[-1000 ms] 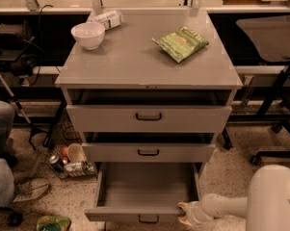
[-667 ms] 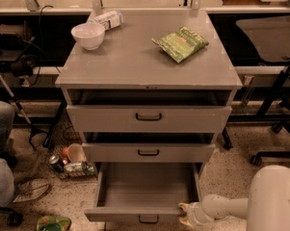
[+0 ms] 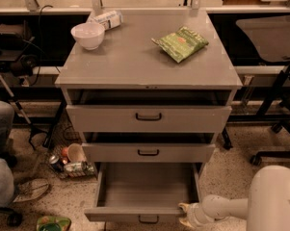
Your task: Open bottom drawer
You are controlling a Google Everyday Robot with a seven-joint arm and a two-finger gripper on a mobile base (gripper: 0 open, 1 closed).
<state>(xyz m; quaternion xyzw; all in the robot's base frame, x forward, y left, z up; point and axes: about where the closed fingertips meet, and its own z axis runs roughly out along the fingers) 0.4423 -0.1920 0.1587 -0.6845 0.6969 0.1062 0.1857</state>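
1. Nearest us, at the lower right, the robot's pale arm (image 3: pixel 226 207) reaches left. Its gripper (image 3: pixel 187 214) sits at the right end of the bottom drawer's front, touching it or just beside it. We cannot tell whether the gripper is open or closed.
2. The bottom drawer (image 3: pixel 144 189), lowest in the grey cabinet (image 3: pixel 62 81), stands pulled well out and shows its plain grey inside. Its small black handle (image 3: pixel 148 220) is at the picture's lower edge.
3. We judge the opening nearly or fully done. The next move calls for a short straight pull toward us if travel remains, otherwise a clean release.
4. Above it, the middle drawer (image 3: pixel 183 153) and the top drawer (image 3: pixel 192 119) appear slightly ajar.
5. Farthest back, the cabinet top holds a white bowl (image 3: pixel 88 35), a bottle lying down (image 3: pixel 107 19) and a green packet (image 3: pixel 180 43).
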